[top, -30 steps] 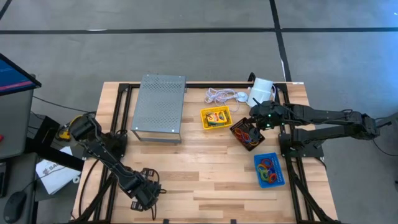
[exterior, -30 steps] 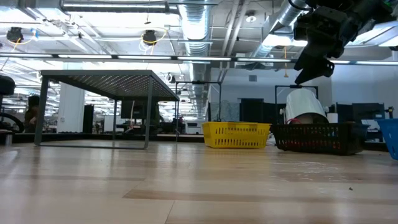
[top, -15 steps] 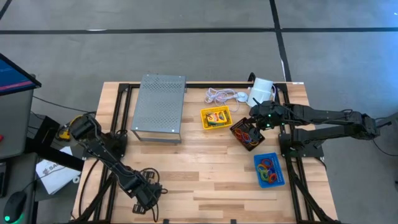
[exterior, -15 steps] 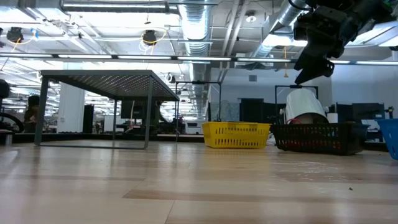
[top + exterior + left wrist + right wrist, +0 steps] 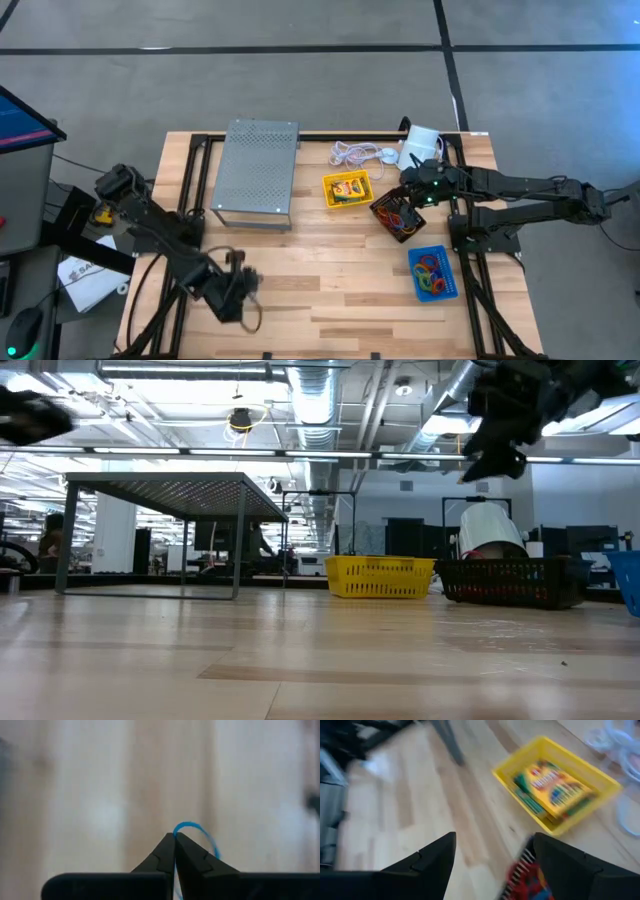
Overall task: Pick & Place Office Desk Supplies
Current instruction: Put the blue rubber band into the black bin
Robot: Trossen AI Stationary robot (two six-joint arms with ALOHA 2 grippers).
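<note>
1. Pinching a thin blue rubber band (image 5: 200, 832), the left end effector (image 5: 174, 836) has its dark fingers pressed fully together, with the band's curved loop sticking out past the tips.
2. Seen from above, the left end effector (image 5: 235, 290) sits over the near-left part of the tabletop (image 5: 330, 290), which is light wood planks, smooth, grain running left-right.
3. Right end effector (image 5: 412, 186) spread wide, nothing between its fingers (image 5: 427, 860); it hangs above the far edge of the black tray (image 5: 398, 216).
4. Black tray: mesh, rectangular, long axis diagonal to the tabletop edges, holds a tangle of red, orange and blue bands.
5. Yellow tray (image 5: 347, 189): plastic, slotted walls, rectangular, slightly rotated; sits left of the black tray, near it.
6. Crayon box (image 5: 552, 787) lies flat inside the yellow tray, yellow-green printed card, long axis along the tray's longer side.
7. Blue tray (image 5: 433, 272): rectangular, long axis near-far, on the near-right side, filled with thin loops in red, yellow, green.
8. Grey perforated metal stand (image 5: 257, 172) on thin legs, rectangular, far-left of centre.
9. White coiled cord (image 5: 355, 154) and white cylinder (image 5: 421, 145) lie at the far edge, the cylinder just behind the right end effector.
</note>
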